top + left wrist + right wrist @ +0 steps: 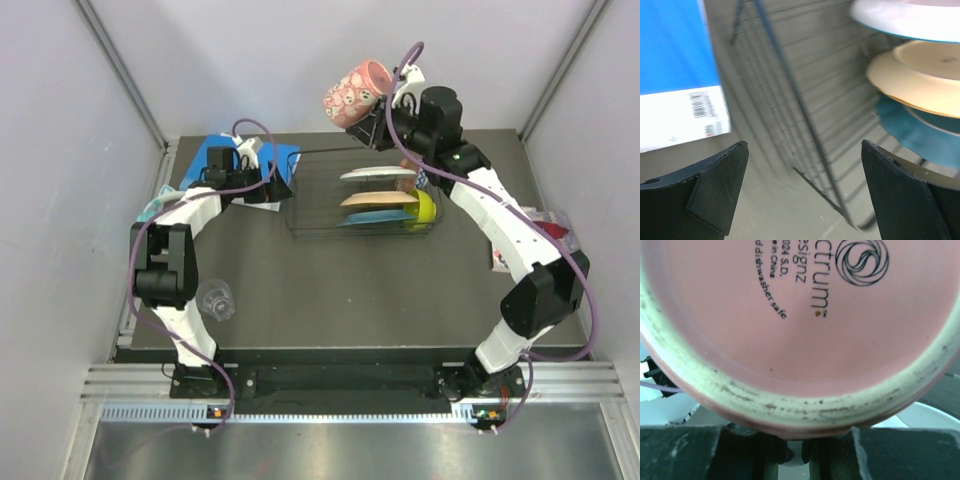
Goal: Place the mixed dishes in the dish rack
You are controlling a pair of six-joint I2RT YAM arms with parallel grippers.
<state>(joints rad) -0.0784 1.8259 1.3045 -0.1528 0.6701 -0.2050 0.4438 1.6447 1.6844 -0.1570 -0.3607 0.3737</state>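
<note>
While the pink patterned cup point(358, 92) hangs tipped on its side, high over the far edge of the dish rack point(310, 215), my right end effector point(383, 118) is clamped on it near the base. The wrist view is filled w/ its underside. To do this well: bring it down slow into the bare left part of the rack, well apart from the plate rims, level it, and let go only once it rests on the wires. My left end effector point(283, 190) sits by the rack's left side, fingers apart, holding nothing; best kept out of the way. Count: 3 plates on edge in the rack, i.e. white plate point(375, 174), peach plate point(375, 199), teal scalloped plate point(365, 219); 1 lime bowl point(427, 208) beside them; 1 clear glass point(215, 299) on the counter point(350, 290).
</note>
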